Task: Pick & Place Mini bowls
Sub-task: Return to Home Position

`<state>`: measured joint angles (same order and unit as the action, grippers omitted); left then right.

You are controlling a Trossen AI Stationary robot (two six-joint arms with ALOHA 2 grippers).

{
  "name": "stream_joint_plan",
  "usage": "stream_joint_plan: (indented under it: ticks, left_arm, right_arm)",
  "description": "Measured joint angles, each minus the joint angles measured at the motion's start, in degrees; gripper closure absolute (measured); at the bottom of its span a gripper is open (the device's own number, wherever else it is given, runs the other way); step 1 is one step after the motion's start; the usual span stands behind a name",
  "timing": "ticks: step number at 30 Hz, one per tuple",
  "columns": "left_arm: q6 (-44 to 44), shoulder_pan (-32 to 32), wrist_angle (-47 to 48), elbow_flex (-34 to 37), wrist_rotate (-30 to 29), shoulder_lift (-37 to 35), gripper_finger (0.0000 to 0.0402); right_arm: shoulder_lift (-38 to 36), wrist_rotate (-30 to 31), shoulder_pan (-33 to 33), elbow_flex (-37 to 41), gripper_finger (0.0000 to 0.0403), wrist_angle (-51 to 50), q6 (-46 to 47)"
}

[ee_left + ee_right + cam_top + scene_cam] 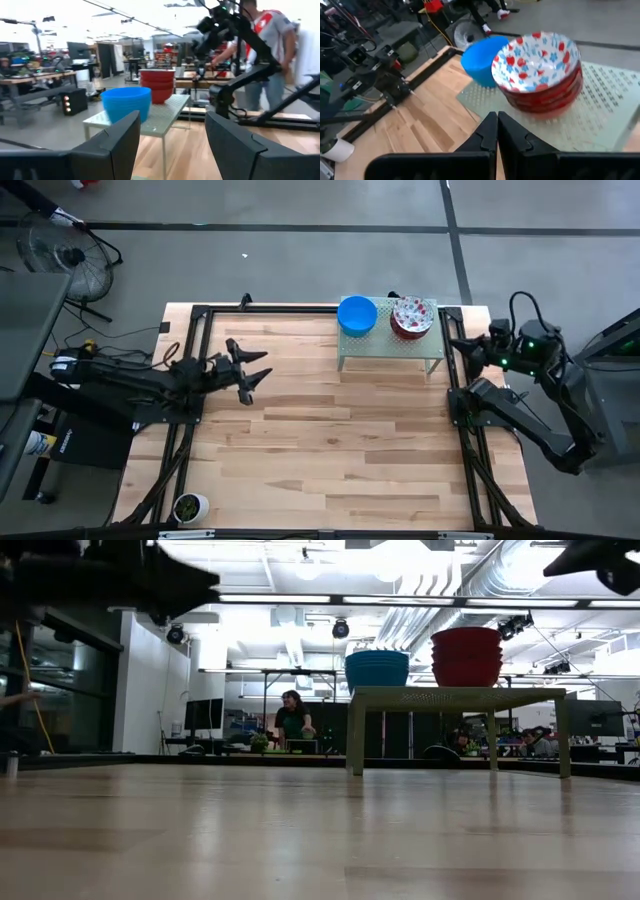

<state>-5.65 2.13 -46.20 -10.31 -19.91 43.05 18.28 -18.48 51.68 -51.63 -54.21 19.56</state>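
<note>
Two stacks of mini bowls stand on a small pale green stand (390,348) by the table's far edge: a blue stack (357,315) on the left and a white floral stack with red outsides (412,317) on the right. My left gripper (262,364) hovers open over the table's left part, pointing toward the stand, and sees the blue stack (126,102) and the red stack (157,85) ahead. My right gripper (452,342) is shut at the stand's right end, above and short of the floral stack (540,70) and the blue stack (482,60).
A small white cup with a green plant (190,507) sits at the table's near left corner. A black frame (190,330) runs along the table's edges. Bare wood (330,450) spreads between the arms. People stand in the room beyond the table.
</note>
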Motion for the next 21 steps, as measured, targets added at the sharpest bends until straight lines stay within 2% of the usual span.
stream_joint_plan:
  ticks: [2, 8, 16, 21]
  left_arm:
    - [0.0, 0.3, -2.9, 2.2, -1.5, -0.1, 0.0184]
    - [1.3, 0.0, -13.6, 9.4, -1.4, 0.0, 0.0184]
    - [-0.2, -2.0, -11.7, 9.5, 2.5, -2.4, 0.0185]
    - [-2.5, -5.6, -11.4, 9.6, 5.8, -6.8, 0.0207]
  right_arm:
    - [-0.9, 0.1, 0.0, 0.1, 0.0403, -1.7, 0.2]
    - [-1.1, -1.4, 0.0, 0.1, 0.0403, -3.4, 1.2]
    - [-1.0, -1.9, 0.0, 0.1, 0.0403, -3.0, 1.7]
    - [-1.0, -2.0, 0.0, 0.1, 0.0403, -3.4, 2.1]
